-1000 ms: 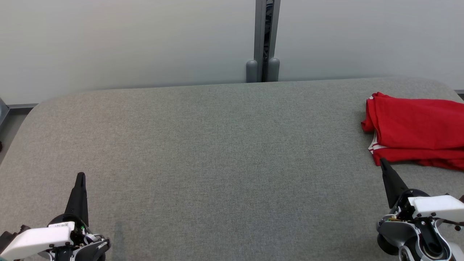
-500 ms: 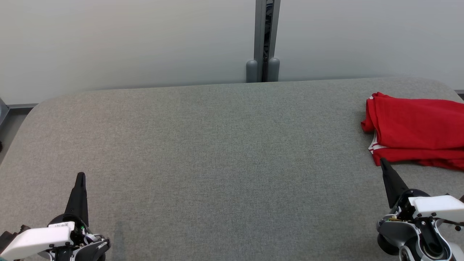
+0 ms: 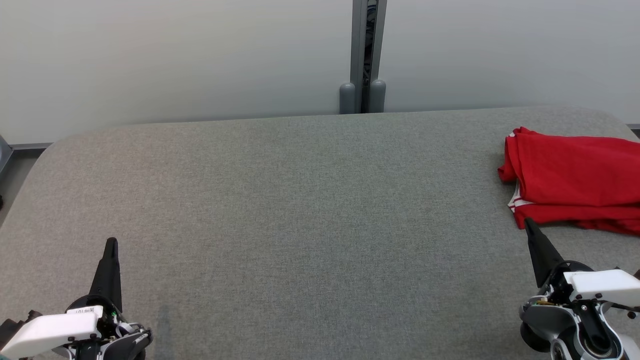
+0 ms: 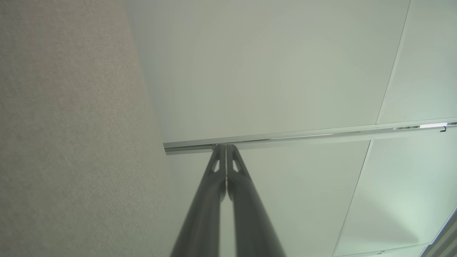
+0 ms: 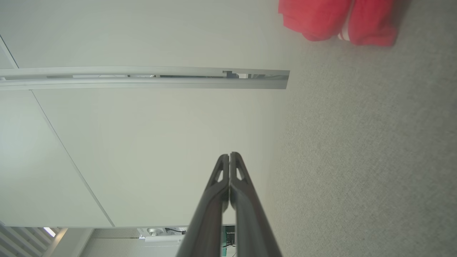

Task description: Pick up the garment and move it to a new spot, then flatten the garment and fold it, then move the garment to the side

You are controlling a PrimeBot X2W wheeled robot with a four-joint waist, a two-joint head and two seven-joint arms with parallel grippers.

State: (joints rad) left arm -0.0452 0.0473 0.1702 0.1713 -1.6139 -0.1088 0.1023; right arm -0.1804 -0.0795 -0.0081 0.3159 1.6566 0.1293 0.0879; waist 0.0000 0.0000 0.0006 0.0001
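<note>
A folded red garment (image 3: pixel 575 177) with white stripes at one edge lies at the far right of the grey fabric table (image 3: pixel 310 210), partly cut off by the head view's right edge. It also shows as a red bundle (image 5: pixel 339 19) at the top of the right wrist view. My right gripper (image 3: pixel 527 224) is shut and empty at the lower right, its tip just short of the garment's near edge. Down at the lower left my left gripper (image 3: pixel 111 243) is shut and empty, far from the garment. Both pairs of fingers (image 4: pixel 225 167) (image 5: pixel 229 171) are pressed together in the wrist views.
A pale wall stands behind the table, with a grey vertical post (image 3: pixel 369 55) at its middle. The table's rounded corners show at the far left and far right. Between the two grippers the grey tabletop stretches bare.
</note>
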